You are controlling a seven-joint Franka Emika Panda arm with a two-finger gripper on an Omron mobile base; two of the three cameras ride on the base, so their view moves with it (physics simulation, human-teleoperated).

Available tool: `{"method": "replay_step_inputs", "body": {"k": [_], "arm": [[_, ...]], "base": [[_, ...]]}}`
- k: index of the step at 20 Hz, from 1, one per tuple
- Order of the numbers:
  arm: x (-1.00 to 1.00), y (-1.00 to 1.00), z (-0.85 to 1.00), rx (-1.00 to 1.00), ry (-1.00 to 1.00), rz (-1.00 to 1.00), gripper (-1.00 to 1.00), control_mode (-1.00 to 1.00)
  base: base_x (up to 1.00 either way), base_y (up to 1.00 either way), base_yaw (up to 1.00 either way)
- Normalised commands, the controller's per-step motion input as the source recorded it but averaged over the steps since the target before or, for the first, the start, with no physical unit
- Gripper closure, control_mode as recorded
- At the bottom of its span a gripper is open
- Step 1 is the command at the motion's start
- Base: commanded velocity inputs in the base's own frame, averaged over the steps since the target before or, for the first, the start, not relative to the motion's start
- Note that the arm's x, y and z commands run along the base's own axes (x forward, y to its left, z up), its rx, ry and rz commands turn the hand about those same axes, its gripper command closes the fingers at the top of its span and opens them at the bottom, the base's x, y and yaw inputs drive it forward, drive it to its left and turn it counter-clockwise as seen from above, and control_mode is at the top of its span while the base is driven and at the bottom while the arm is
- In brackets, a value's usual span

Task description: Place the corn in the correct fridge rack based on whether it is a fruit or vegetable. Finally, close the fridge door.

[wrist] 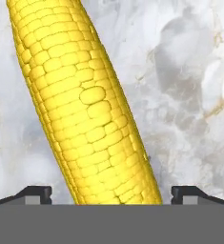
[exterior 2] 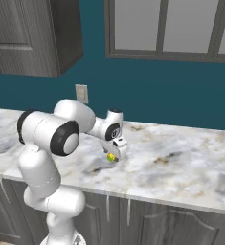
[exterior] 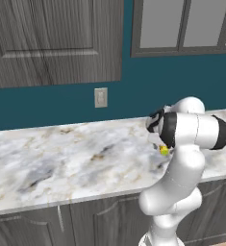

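The pincer [wrist: 111, 193] is being held wide open, with its two dark tips [wrist: 35, 194] standing far apart on each side of the corn [wrist: 85, 105], and nothing is being squeezed by them. The tips are not touching the corn. The yellow corn is lying flat on the marble counter [wrist: 189, 95], right under the hand. In the right base view the pincer [exterior 2: 115, 154] is being pointed down at the counter [exterior 2: 181, 167], and the corn [exterior 2: 112, 157] is being seen as a small yellow and green bit at its tips. In the left base view the corn [exterior: 164, 151] is peeking out beside the white arm [exterior: 182, 158]. Below the counter, dark grey cupboard doors [exterior: 100, 223] are being shown. Farther back, a white wall plug [exterior: 101, 97] is sitting on the blue wall [exterior: 61, 105]. Above it a grey wall cupboard [exterior: 52, 38] is hanging, and a window [exterior 2: 181, 28] is being seen beside it.
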Motion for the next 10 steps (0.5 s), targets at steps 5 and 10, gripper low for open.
{"method": "replay_step_inputs", "body": {"k": [5, 10], "arm": [[0.38, -0.01, -0.25, 0.0, -0.03, -0.02, 1.0, -1.0], [0.06, -0.01, -0.06, 0.0, 0.0, 0.0, 1.0, -1.0]], "base": [[0.0, 0.0, 0.0], [0.0, 0.0, 0.0]]}}
